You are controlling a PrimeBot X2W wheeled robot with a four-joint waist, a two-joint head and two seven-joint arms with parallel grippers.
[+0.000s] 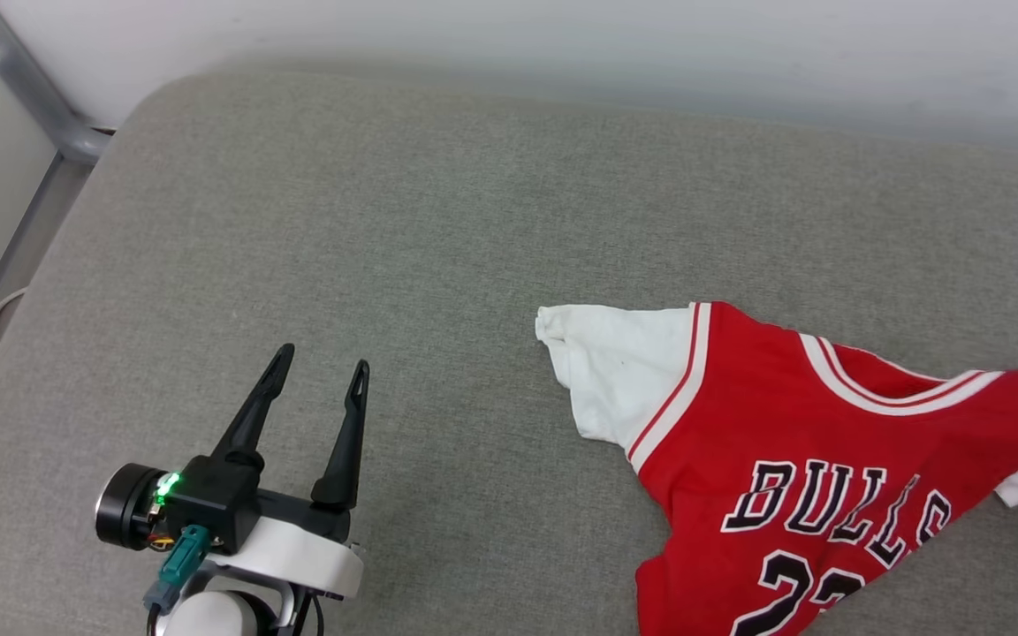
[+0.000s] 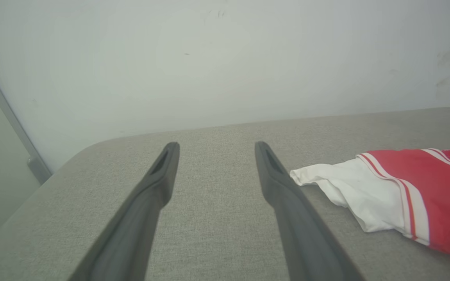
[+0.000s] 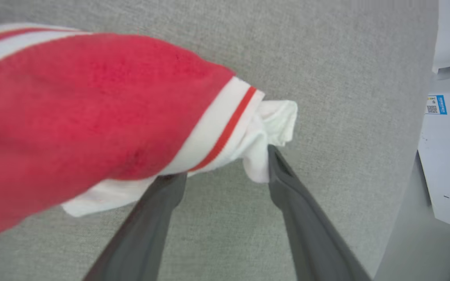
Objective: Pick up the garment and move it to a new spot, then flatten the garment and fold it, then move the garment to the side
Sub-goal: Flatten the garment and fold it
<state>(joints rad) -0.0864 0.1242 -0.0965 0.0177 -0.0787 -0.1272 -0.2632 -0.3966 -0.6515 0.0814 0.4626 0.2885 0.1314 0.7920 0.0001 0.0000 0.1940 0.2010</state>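
The left gripper (image 1: 322,358) hovered above the cushion (image 1: 438,221), jaws spread, empty. The right gripper (image 3: 224,164), jaws parted, touched the garment (image 3: 72,109) at its white sleeve, unclamped.

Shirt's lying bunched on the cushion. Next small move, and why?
Probably bring the left gripper across to the white sleeve of the garment and pinch its edge. Its jaws stand open, apart from the cloth, and the garment lies rumpled on the grey cushion, not yet flat.

Black left pincer (image 1: 322,357), white forearm (image 1: 290,555)
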